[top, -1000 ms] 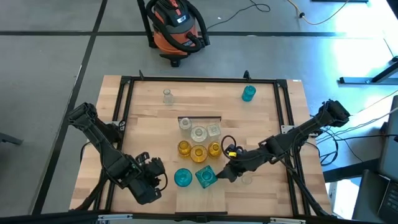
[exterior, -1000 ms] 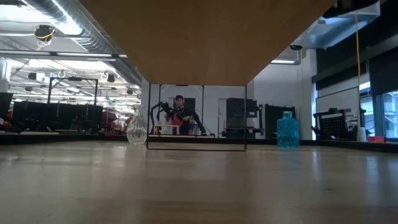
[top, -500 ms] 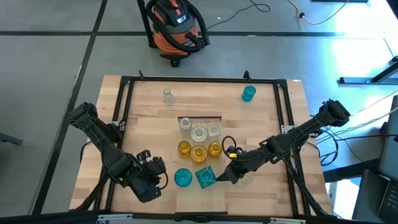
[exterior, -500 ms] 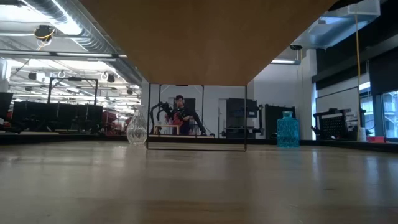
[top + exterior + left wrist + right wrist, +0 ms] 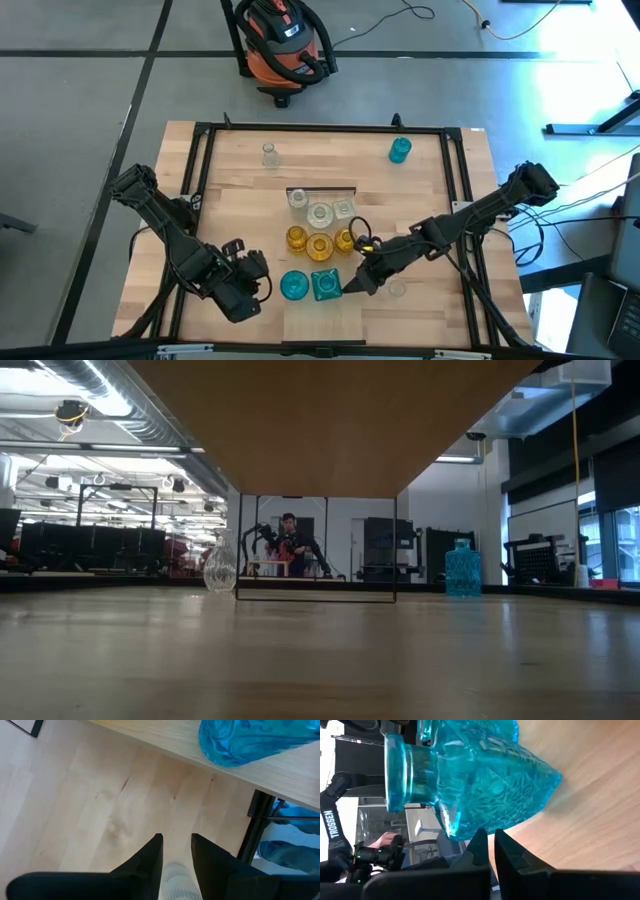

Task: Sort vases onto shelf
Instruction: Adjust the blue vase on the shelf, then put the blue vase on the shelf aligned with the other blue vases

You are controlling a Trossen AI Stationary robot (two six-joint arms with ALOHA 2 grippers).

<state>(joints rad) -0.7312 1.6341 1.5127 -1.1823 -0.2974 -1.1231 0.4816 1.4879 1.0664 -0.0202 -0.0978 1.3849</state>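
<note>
The shelf [image 5: 330, 322] is a pale plank down the table's middle. It carries three clear vases [image 5: 320, 213], three amber vases [image 5: 320, 247], a round teal vase [image 5: 293, 286] and a square teal vase [image 5: 326, 285], all standing upright on their bases. My right gripper [image 5: 352, 284], shut, is at the square teal vase's right side [image 5: 485, 785]. My left gripper [image 5: 258, 284] hovers part open over a clear vase on the tabletop left of the round teal vase [image 5: 240, 740]; its fingers [image 5: 176, 837] hold nothing. My right gripper meets the square teal vase about midway up its body [image 5: 470, 827] with its shut fingertips [image 5: 479, 836]. It comes nearly level from the table's right side. The vase stands upright on the shelf.
A clear vase [image 5: 269, 153] and a teal vase [image 5: 400, 150] stand near the table's far edge; the low view shows them as a clear vase [image 5: 220, 567] and a teal vase [image 5: 462, 568]. Another clear vase [image 5: 397, 289] sits right of the shelf. A black frame [image 5: 200, 160] rims the table.
My right gripper has moved a little toward the table's left, against the square teal vase. The vase has turned on its base from a diamond stance to lying square with the shelf's edges, and has shifted slightly left.
</note>
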